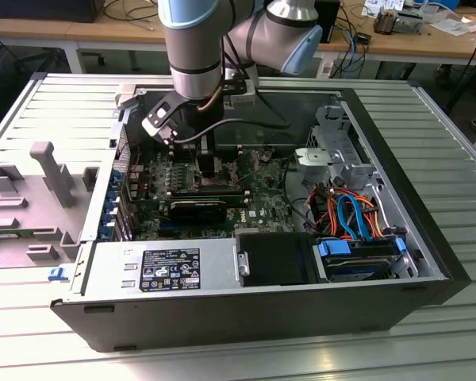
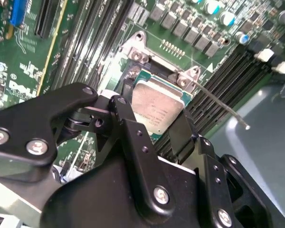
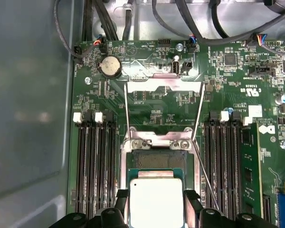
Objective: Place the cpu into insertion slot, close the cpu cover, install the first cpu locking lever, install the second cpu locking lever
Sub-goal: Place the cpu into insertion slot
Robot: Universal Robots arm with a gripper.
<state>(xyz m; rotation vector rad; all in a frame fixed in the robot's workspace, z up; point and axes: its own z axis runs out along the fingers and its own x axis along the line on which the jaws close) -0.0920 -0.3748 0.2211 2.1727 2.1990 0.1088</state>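
Note:
The cpu (image 3: 156, 202), a flat square chip with a dull silver top, sits between my gripper's (image 3: 156, 209) two black fingers (image 3: 121, 199), which are shut on its two sides. It hangs over the near part of the insertion slot (image 3: 154, 159), whose dark recess shows just beyond it. The cpu cover (image 3: 161, 81) stands swung back, tilted up off the green board, with thin wire levers (image 3: 126, 109) running beside it. The second wrist view shows the cpu (image 2: 154, 107) in the gripper (image 2: 152, 121), beside a free lever (image 2: 218, 102). In the exterior view the gripper (image 1: 210, 167) reaches down inside the case.
Black memory slots (image 3: 92, 161) flank the socket on both sides, and a green memory stick (image 3: 249, 156) stands in one. A coin battery (image 3: 110, 65) and cables (image 3: 190, 19) lie beyond the cover. The case holds a power supply (image 1: 163, 266) and a drive bay with coloured cables (image 1: 353, 214).

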